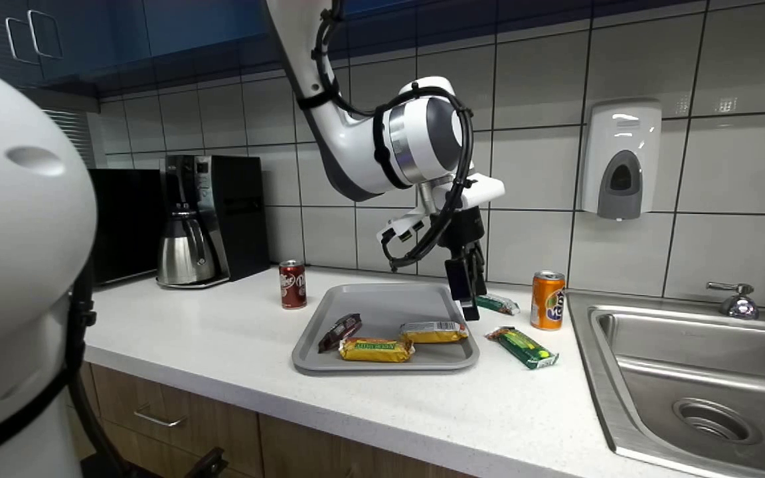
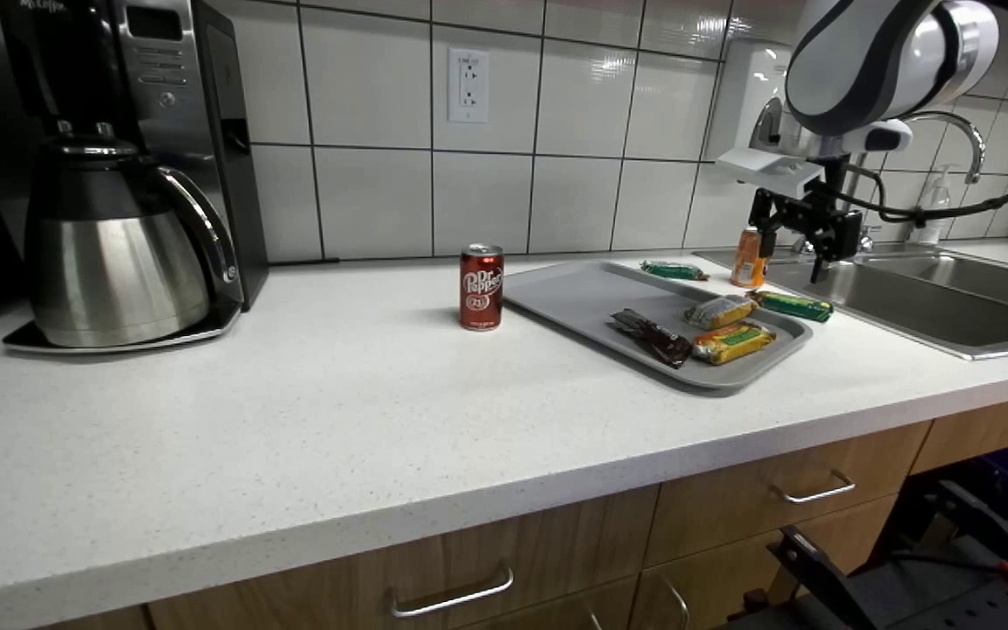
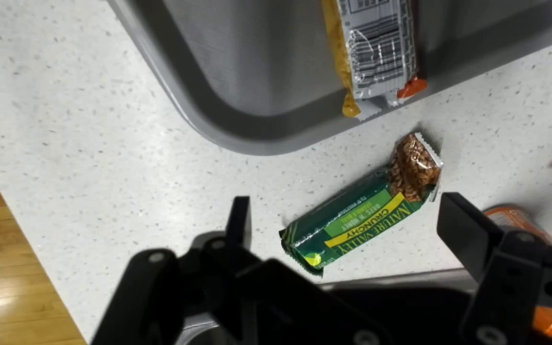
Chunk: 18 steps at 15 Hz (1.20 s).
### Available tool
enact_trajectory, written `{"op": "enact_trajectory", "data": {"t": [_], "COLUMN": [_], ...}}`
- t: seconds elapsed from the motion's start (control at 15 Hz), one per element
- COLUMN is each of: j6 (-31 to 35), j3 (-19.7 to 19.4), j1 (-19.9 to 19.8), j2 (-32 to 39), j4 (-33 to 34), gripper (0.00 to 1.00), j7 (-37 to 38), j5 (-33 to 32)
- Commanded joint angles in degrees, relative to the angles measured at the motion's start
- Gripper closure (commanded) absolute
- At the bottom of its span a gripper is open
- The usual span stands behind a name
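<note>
My gripper [image 3: 345, 206] is open and empty, pointing down above the counter; it also shows in both exterior views [image 1: 465, 292] [image 2: 794, 249]. In the wrist view a green Nature Valley bar [image 3: 352, 225] lies on the counter below, between the fingers in the picture and apart from them. It lies beside the grey tray [image 1: 396, 302]. A yellow bar with a barcode [image 1: 433, 331], another yellow bar [image 1: 374, 350] and a dark brown bar [image 1: 340, 332] lie in the tray. Another green bar [image 1: 498, 304] lies behind, partly hidden by the gripper in that exterior view.
An orange can [image 1: 547, 300] stands between the green bars and the metal sink [image 1: 598, 385]. A red Dr Pepper can [image 2: 481, 287] stands at the tray's opposite side. A coffee maker [image 2: 119, 254] stands farther along. A soap dispenser [image 1: 623, 158] hangs on the tiled wall.
</note>
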Motion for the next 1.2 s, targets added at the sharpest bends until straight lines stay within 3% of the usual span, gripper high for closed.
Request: {"op": "enact_trajectory", "data": {"t": [0.0, 0.6, 1.13], "j6": [-0.26, -0.58, -0.82], "j3": [0.16, -1.34, -2.04], "j1": [-0.97, -2.17, -2.54], "j2": [0.39, 3.81, 9.58], "j4": [0.52, 3.13, 8.46], "gripper": [0.00, 0.00, 0.00], "j7": [3.74, 6.76, 4.96], "j5": [0.85, 5.80, 12.30]}}
